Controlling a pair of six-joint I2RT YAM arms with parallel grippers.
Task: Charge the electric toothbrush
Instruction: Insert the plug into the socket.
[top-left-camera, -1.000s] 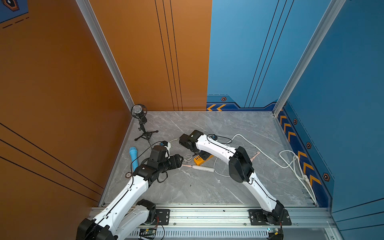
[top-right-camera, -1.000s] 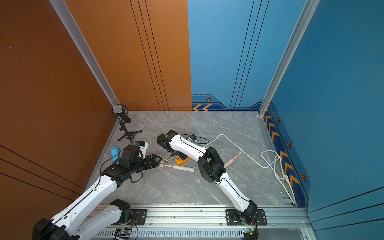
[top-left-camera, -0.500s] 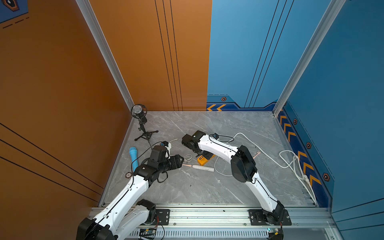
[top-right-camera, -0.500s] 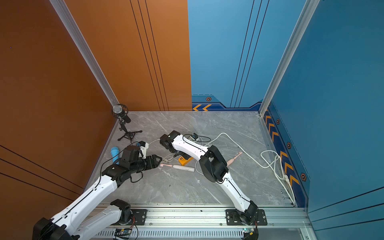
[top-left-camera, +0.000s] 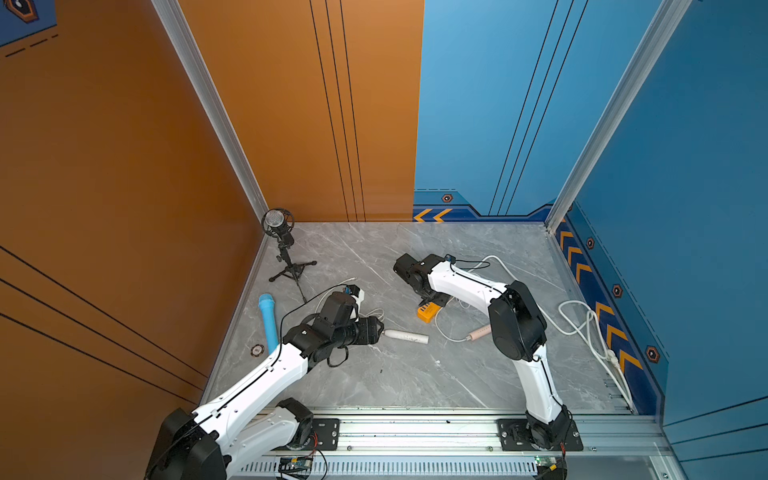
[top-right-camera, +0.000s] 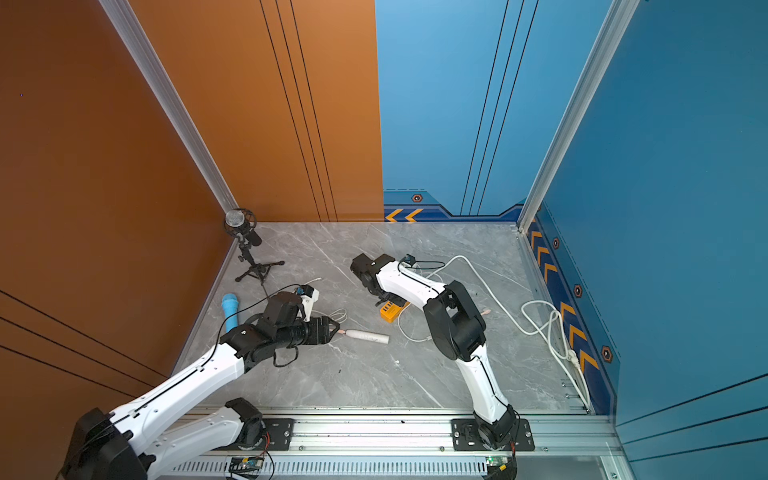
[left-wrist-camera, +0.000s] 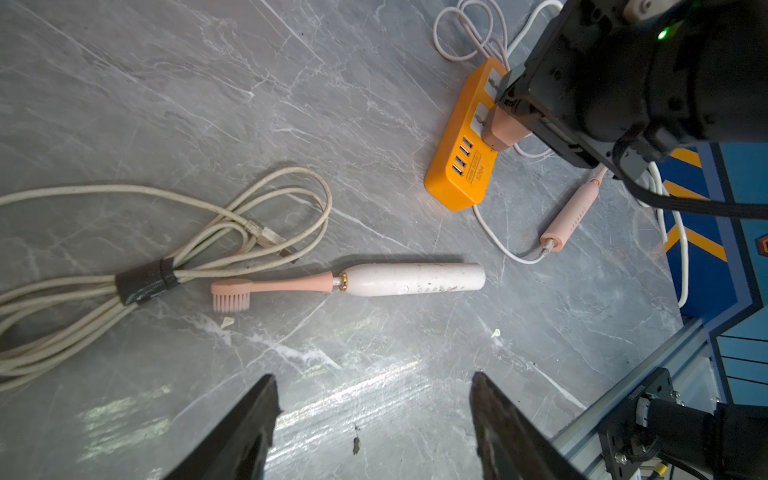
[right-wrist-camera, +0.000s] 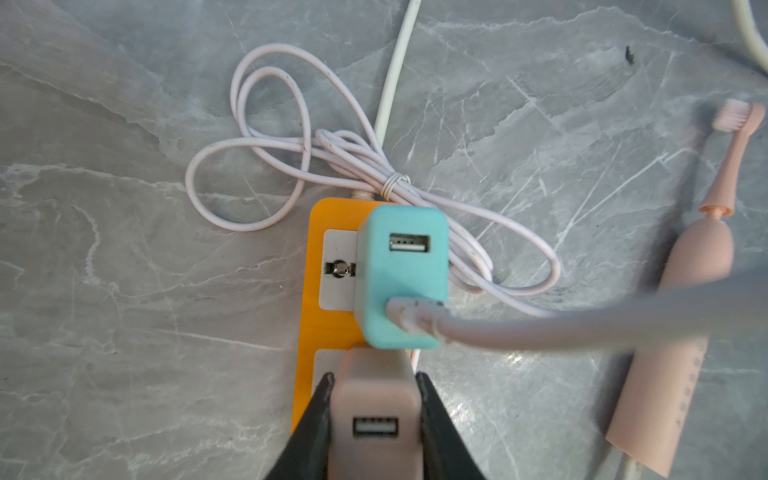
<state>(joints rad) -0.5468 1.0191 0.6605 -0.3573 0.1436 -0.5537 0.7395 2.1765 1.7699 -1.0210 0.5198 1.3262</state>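
Note:
A white electric toothbrush (left-wrist-camera: 411, 280) with a pink brush head lies flat on the marble table (top-left-camera: 405, 336) (top-right-camera: 368, 336). My left gripper (left-wrist-camera: 374, 377) hovers open and empty just short of it (top-left-camera: 376, 328). A pink toothbrush (right-wrist-camera: 681, 332) lies further right with a white cable in its base (left-wrist-camera: 569, 220). My right gripper (right-wrist-camera: 375, 376) is shut on a pink USB adapter (right-wrist-camera: 376, 415), which sits on the orange power strip (right-wrist-camera: 307, 291) (top-left-camera: 428, 312). A teal adapter (right-wrist-camera: 403, 270) beside it carries a plugged cable.
A bundled off-white cable (left-wrist-camera: 166, 249) lies by the brush head. A coiled pink cable (right-wrist-camera: 332, 166) sits behind the strip. A microphone on a tripod (top-left-camera: 282, 245) and a blue tube (top-left-camera: 268, 320) stand at the left wall. A white power cord (top-left-camera: 582, 324) loops at right.
The right arm's wrist has shifted to the right above the power strip. The left arm has edged slightly toward the white toothbrush, still open.

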